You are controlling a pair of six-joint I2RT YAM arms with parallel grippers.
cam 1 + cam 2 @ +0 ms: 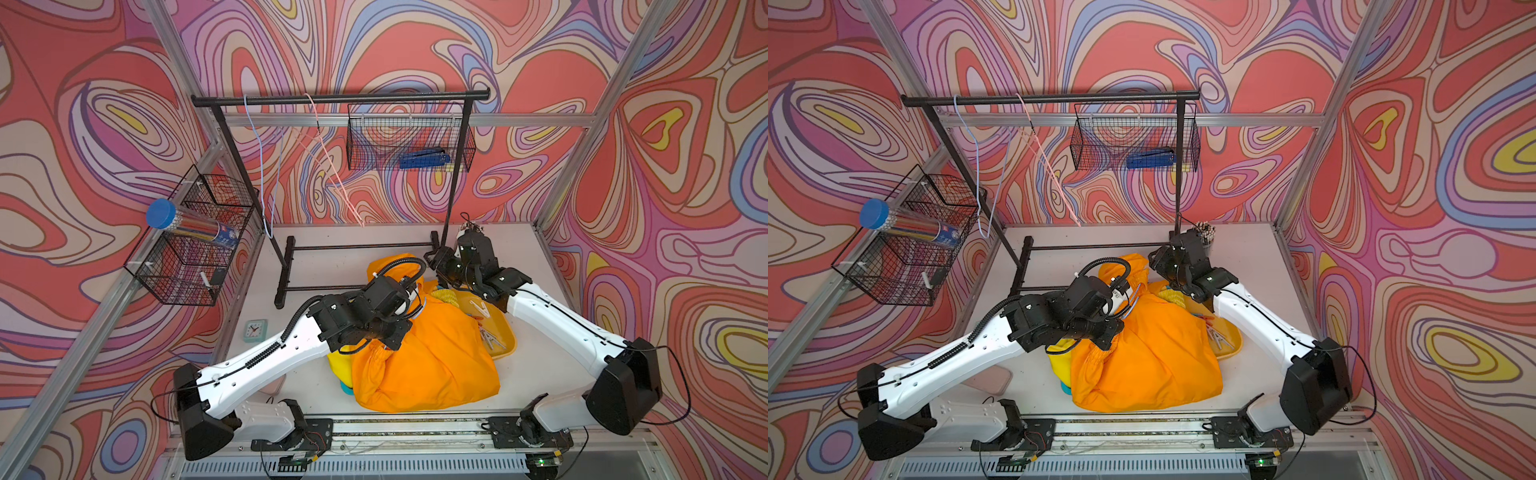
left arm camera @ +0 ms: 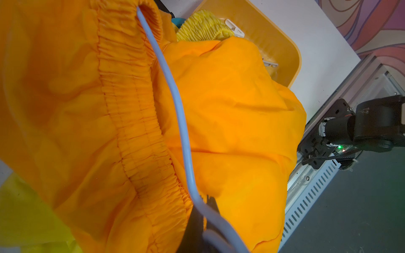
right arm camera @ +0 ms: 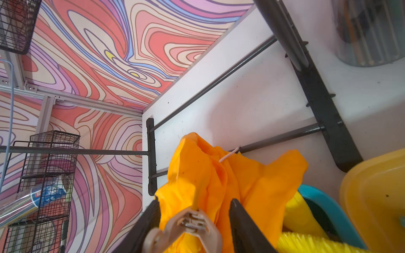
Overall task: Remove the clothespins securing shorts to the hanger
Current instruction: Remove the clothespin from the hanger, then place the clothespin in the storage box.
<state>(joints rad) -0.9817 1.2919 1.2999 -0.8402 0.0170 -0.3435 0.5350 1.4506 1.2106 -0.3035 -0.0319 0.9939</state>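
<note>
The orange shorts (image 1: pixel 424 357) hang from the hanger in my left gripper, over the yellow shorts (image 1: pixel 446 297). A beige clothespin (image 3: pixel 190 223) is clipped on a raised fold of the orange shorts (image 3: pixel 219 175). My right gripper (image 3: pixel 196 202) is open, with one finger on each side of that clothespin's handles. One finger touches a handle and the other stands apart. My left gripper (image 2: pixel 207 201) is shut on the pale blue hanger (image 2: pixel 175 105), whose wire runs along the orange waistband (image 2: pixel 131 109). Loose clothespins (image 1: pixel 492 336) lie in the yellow tray (image 1: pixel 505 332).
A black garment rack (image 1: pixel 332 99) stands at the back with two bare hangers (image 1: pixel 259 166), and a wire basket (image 1: pixel 409 141) hangs behind it. Another wire basket (image 1: pixel 195 245) juts from the left wall. A small clock (image 1: pixel 254 329) sits at the left and a pencil cup (image 1: pixel 1206 230) at the back right.
</note>
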